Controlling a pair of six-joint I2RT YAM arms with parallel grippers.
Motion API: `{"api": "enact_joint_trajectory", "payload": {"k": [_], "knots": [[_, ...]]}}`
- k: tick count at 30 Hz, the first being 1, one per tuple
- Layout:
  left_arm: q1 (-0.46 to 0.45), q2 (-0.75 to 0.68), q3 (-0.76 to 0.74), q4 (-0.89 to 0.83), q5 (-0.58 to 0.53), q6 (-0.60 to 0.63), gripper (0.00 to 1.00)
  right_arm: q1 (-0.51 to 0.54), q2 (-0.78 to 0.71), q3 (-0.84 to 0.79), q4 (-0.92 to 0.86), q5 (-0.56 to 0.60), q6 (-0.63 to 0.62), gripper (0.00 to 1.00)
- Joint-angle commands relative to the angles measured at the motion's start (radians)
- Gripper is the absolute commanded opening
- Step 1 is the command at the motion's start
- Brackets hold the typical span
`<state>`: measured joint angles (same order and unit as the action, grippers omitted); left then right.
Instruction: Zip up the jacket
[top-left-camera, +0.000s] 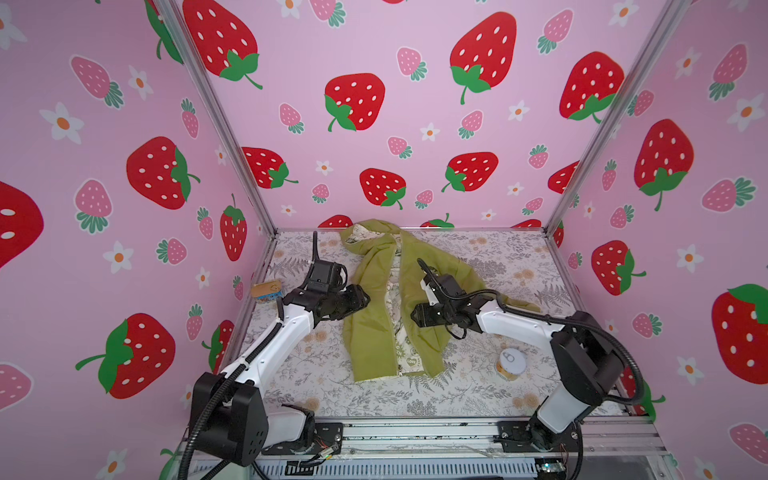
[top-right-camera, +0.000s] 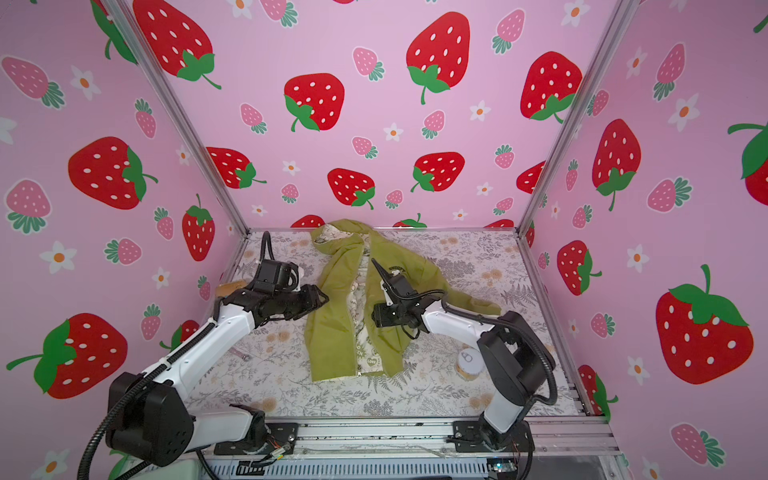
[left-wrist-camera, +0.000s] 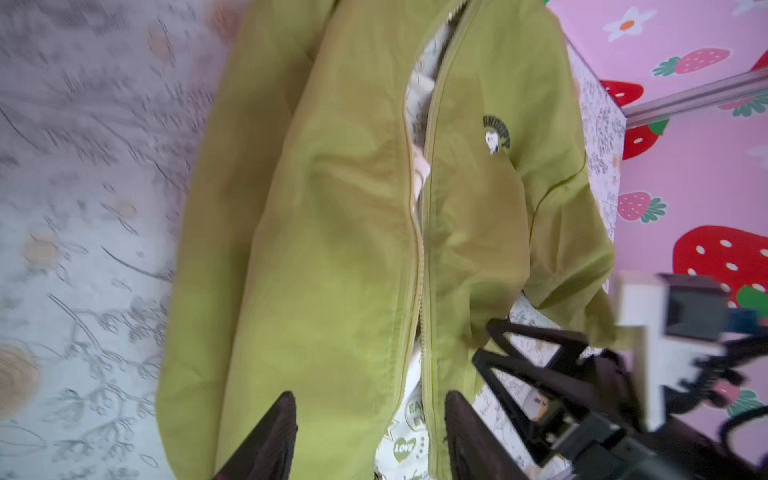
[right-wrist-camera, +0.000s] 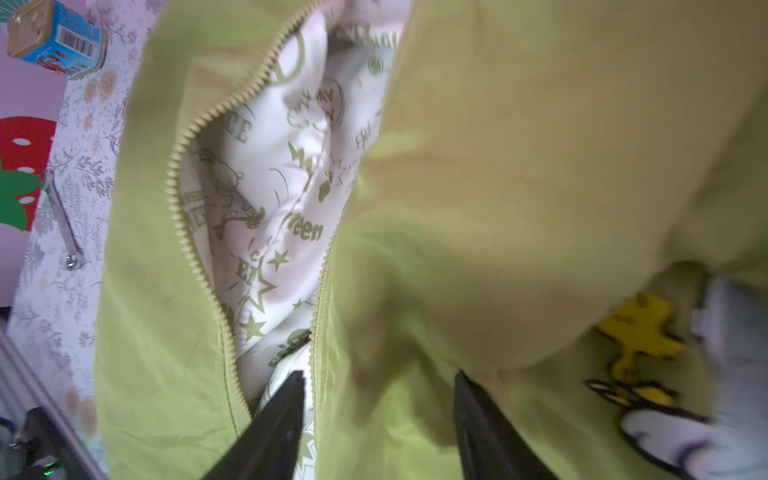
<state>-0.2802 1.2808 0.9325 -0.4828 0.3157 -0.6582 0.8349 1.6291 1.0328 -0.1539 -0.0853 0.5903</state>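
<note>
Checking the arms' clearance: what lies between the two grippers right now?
Only the jacket: a green front panel and the strip of pale lining in its open front, between the left gripper and the right gripper. Both top views show it.

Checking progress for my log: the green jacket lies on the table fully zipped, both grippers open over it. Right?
No, it is unzipped: the right wrist view shows the jacket with zipper teeth parted, pale lining bare between them. It does lie on the table, left gripper and right gripper open over it.

Floral table (top-left-camera: 498, 266), jacket (top-left-camera: 374, 332) (open), tin (top-left-camera: 266, 291), can (top-left-camera: 510, 363)
</note>
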Motion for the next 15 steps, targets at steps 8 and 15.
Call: {"api": "enact_joint_trajectory", "payload": {"k": [8, 15], "knots": [[-0.305, -0.345, -0.305, -0.031, -0.052, -0.369, 0.59, 0.014, -0.388, -0.115, -0.032, 0.577, -0.04, 0.7], [-0.468, -0.608, -0.551, 0.089, -0.156, -0.673, 0.67, -0.002, -0.513, -0.215, 0.092, 0.315, -0.015, 0.95]]}}
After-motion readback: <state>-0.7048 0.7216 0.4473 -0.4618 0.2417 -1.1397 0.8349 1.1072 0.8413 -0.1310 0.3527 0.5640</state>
